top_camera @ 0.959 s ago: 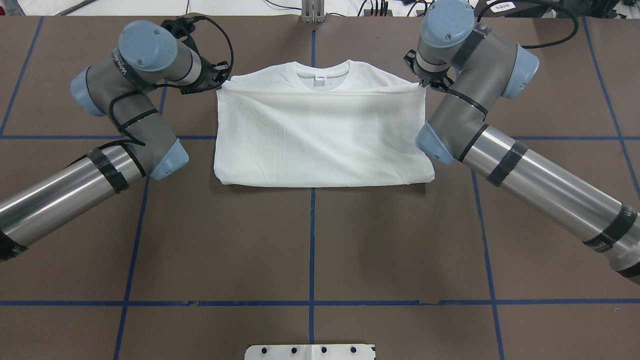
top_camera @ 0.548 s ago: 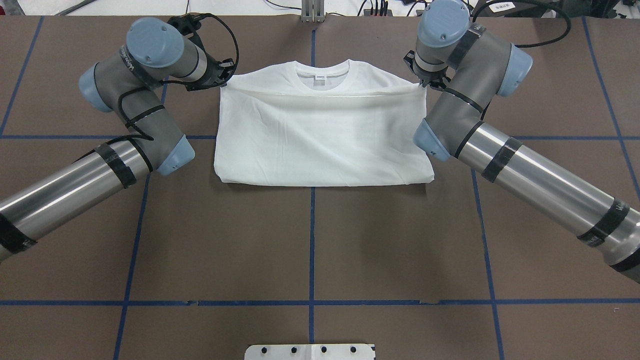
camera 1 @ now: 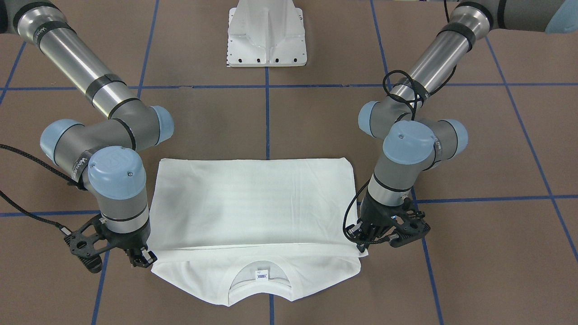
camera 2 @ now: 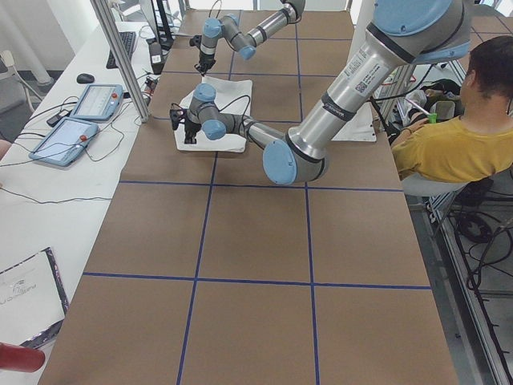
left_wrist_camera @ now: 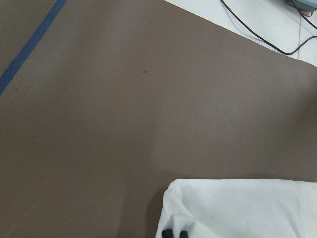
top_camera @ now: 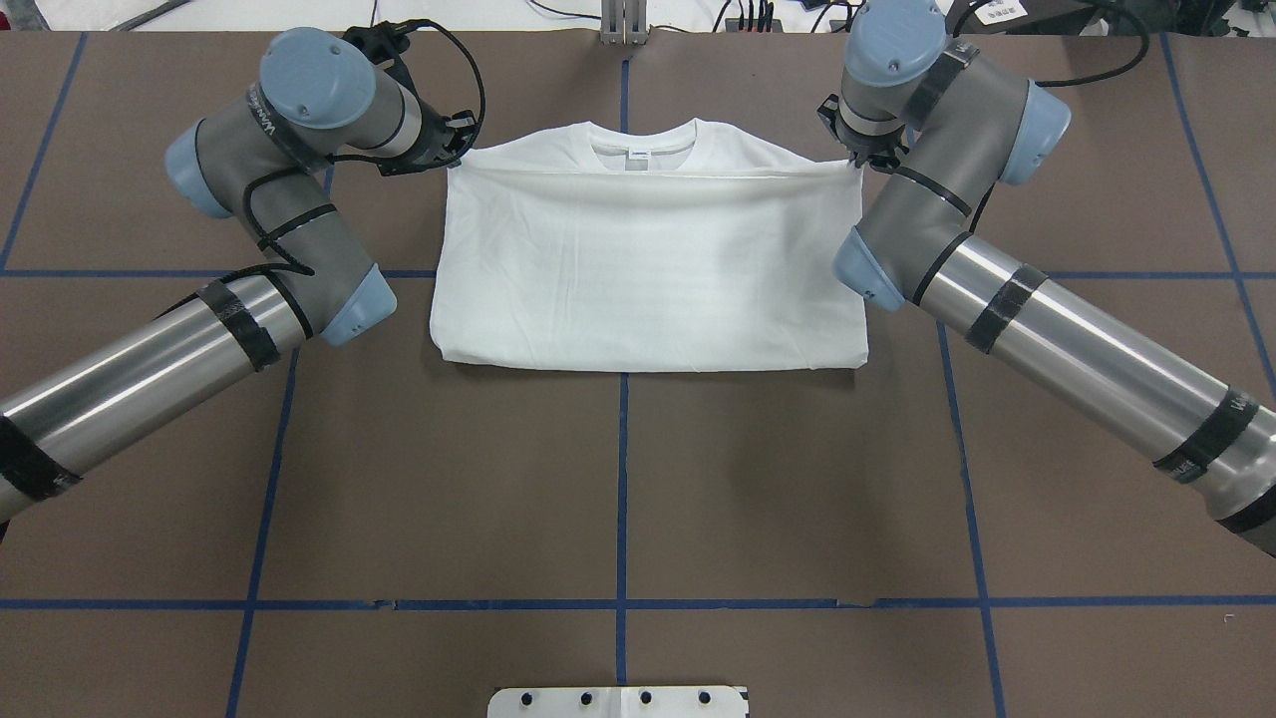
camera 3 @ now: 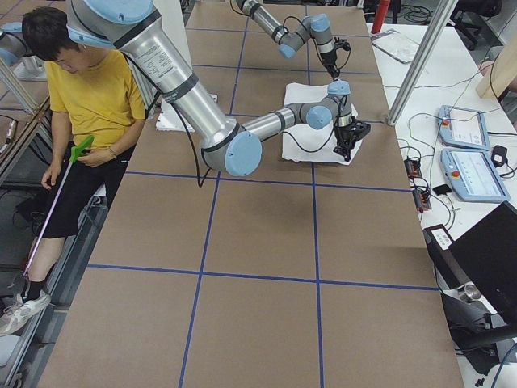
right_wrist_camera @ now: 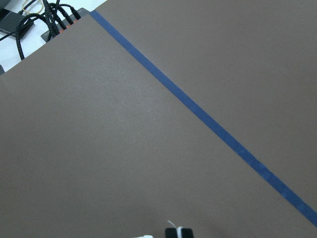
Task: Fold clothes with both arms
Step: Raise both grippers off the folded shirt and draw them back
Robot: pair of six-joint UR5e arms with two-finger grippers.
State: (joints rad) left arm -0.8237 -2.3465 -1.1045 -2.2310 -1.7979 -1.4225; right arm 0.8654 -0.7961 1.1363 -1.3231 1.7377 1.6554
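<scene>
The white T-shirt [top_camera: 648,269] lies flat on the brown table, its lower half folded over toward the ribbed collar [top_camera: 643,152], which shows with its small label. No text side shows. My left gripper [top_camera: 454,165] is shut on the folded hem's left corner and my right gripper [top_camera: 855,165] is shut on its right corner. The hem runs taut between them just below the collar. In the front-facing view the left gripper [camera 1: 361,246] and right gripper [camera 1: 145,260] pinch the same corners. The left wrist view shows shut fingertips [left_wrist_camera: 170,233] on white cloth [left_wrist_camera: 237,208]. The right wrist view shows fingertips [right_wrist_camera: 184,232] with a sliver of cloth.
The white pedestal base [top_camera: 618,701] stands at the near table edge. Blue tape lines [top_camera: 622,479] cross the brown table. Cables [top_camera: 758,15] lie beyond the far edge. A person in yellow [camera 2: 449,136] sits beside the robot. Teach pendants [camera 2: 94,100] lie on a side table.
Both grippers have carried the hem a little farther toward the collar and slightly to the right. The hem edge is pulled straighter and flatter.
</scene>
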